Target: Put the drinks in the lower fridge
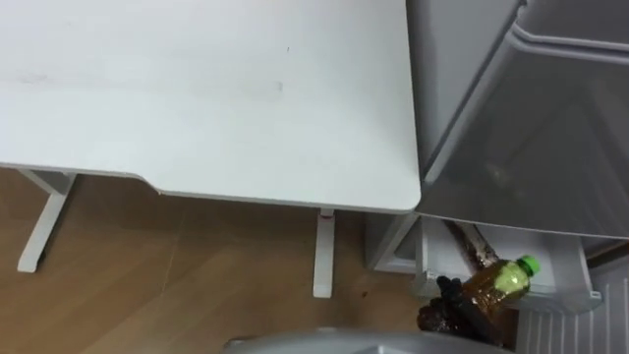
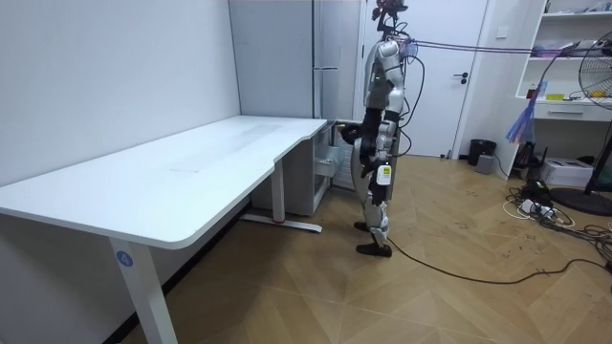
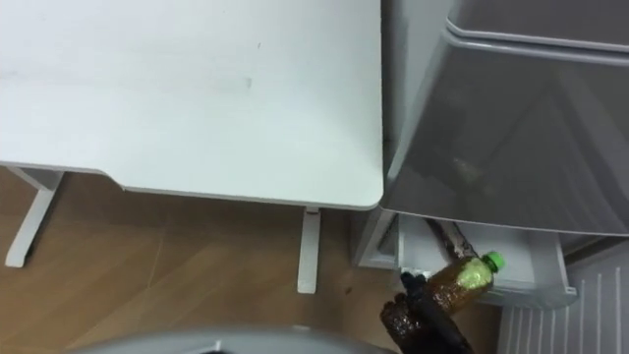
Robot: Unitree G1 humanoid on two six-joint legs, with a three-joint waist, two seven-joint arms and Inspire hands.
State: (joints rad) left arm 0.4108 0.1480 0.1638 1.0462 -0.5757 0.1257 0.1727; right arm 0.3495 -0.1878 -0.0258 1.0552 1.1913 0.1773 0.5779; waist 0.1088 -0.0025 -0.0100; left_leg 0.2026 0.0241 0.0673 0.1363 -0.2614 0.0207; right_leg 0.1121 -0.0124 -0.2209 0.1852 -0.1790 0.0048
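A bottle of amber drink (image 1: 494,286) with a green cap (image 1: 529,264) is tilted, cap up and to the right, at the lower right of the eye views. My right hand (image 1: 448,311), dark, is curled round its lower part. The bottle hangs just in front of the open lower fridge compartment (image 1: 560,295), a white drawer under the grey fridge body (image 1: 531,147). A brownish elongated thing (image 1: 470,245) lies at the compartment's left, partly hidden by the bottle. In the room view I stand at the fridge (image 2: 330,96), my right hand (image 2: 350,129) reaching towards it and my left hand (image 2: 376,151) low by my side.
A long white table (image 1: 197,98) runs off to my left, its rounded corner close against the fridge. One white table leg (image 1: 323,256) stands on the wooden floor beside the compartment. In the room view a fan (image 2: 598,115) and shelves stand far behind me.
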